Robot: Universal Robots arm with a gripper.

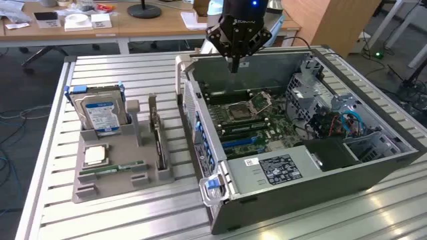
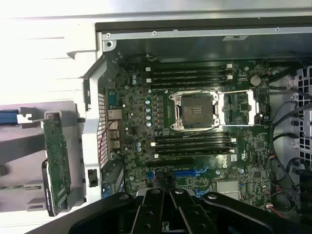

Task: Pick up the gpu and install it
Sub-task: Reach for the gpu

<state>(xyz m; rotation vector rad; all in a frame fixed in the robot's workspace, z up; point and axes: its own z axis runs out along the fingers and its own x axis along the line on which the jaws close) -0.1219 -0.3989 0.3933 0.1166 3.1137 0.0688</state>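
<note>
The jaws hang closed and empty over the far end of the open computer case (image 1: 280, 200). The gpu (image 1: 158, 142) stands on edge in the grey holder (image 1: 110, 187) on the desk (image 1: 120, 70), just beside the case. Only its thin edge shows, so its face is hard to make out.

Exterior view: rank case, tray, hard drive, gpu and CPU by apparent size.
1. Case
2. Tray
3. Hard drive
4. CPU
The gpu stands edge-on in the tray, so its rank is unsure.
</note>
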